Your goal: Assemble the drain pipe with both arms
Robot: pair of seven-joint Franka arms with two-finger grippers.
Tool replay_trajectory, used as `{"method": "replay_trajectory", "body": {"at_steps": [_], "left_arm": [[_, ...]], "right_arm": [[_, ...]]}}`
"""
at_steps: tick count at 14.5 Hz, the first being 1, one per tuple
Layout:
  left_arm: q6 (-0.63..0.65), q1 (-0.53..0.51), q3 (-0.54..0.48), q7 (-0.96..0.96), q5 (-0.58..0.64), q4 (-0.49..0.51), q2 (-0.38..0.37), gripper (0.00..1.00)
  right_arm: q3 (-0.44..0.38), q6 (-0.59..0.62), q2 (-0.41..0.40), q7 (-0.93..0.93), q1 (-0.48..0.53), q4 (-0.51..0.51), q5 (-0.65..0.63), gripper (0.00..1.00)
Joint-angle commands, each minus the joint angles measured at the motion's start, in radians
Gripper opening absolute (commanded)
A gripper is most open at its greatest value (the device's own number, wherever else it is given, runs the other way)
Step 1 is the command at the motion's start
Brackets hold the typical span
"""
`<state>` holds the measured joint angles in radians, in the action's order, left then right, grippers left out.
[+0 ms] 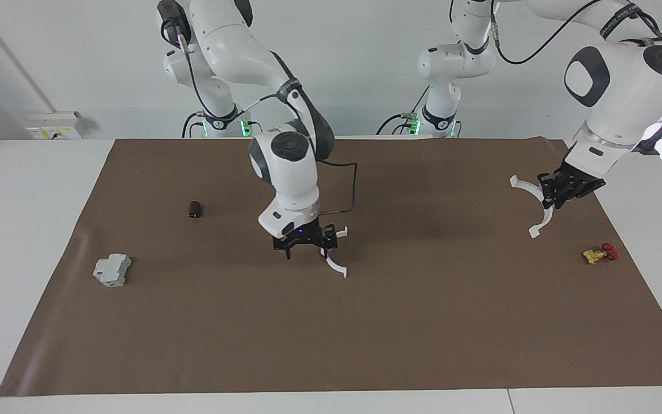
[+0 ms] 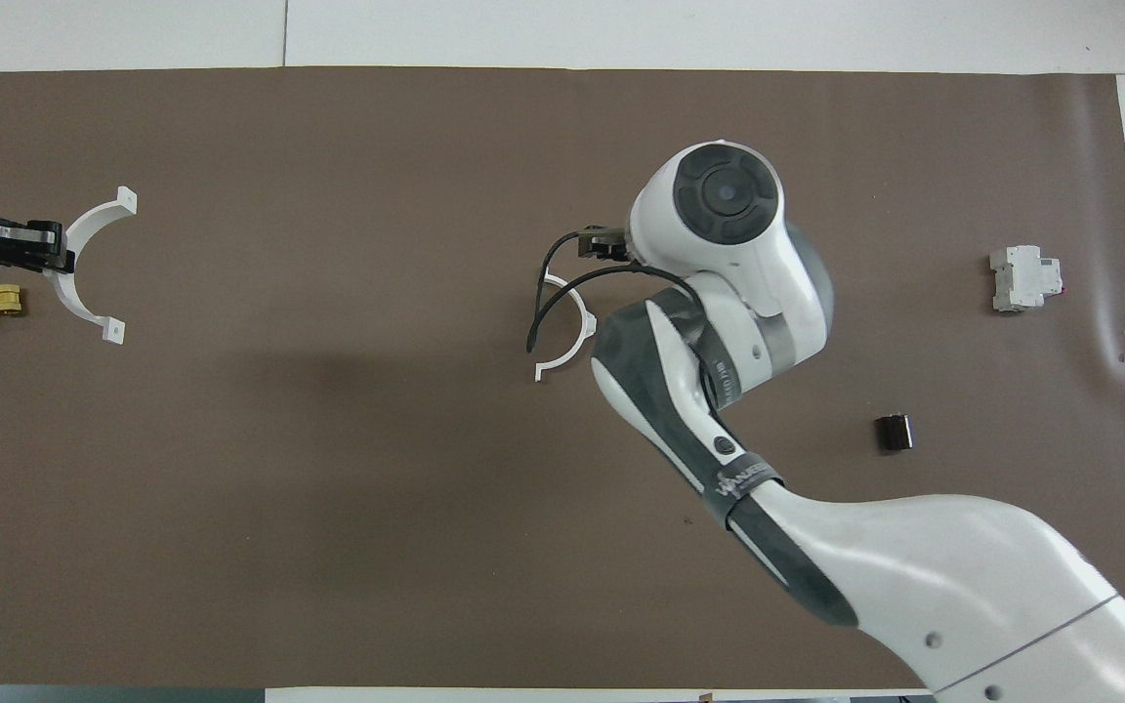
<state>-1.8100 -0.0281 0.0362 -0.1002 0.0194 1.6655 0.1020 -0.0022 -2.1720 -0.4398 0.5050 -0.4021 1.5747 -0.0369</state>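
R pincer point(image 1: 306, 246) spread wide, low over mid table point(image 1: 365, 345), holding nothing; one white half-ring point(image 1: 334, 263) lies on the mat just beside its fingertip, toward the L arm's end, contact hard to tell. In overhead view the R arm's wrist covers the pincer, and a black cable crosses part of that arc point(image 2: 567, 332). L pincer point(image 1: 561, 192) clamped on the mid of the second half-ring point(image 1: 538, 210), held up over the L arm's end of the table, above a red/yellow valve point(image 1: 600, 253). Overhead view shows most of the L pincer at the frame edge. Grey box point(image 1: 111, 269) and dark cylinder point(image 1: 194, 209) sit apart at the R arm's end.
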Motion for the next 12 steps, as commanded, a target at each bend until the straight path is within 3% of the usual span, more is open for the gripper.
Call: {"method": "replay_trajectory", "body": {"at_steps": [1, 7, 12], "left_arm": [[-0.015, 0.062, -0.006, 0.002, -0.001, 0.026, -0.01, 0.0], [-0.193, 0.282, -0.006, 0.134, 0.013, 0.071, 0.062, 0.0], [-0.363, 0.436, -0.006, 0.197, 0.115, 0.076, 0.166, 0.0]], "right_arm": [[0.013, 0.145, 0.133, -0.089, 0.142, 0.008, -0.011, 1.0], [0.01, 0.417, 0.321, -0.313, 0.363, 0.027, 0.006, 1.0], [0.001, 0.472, 0.43, -0.404, 0.434, 0.096, 0.006, 1.0]]}}
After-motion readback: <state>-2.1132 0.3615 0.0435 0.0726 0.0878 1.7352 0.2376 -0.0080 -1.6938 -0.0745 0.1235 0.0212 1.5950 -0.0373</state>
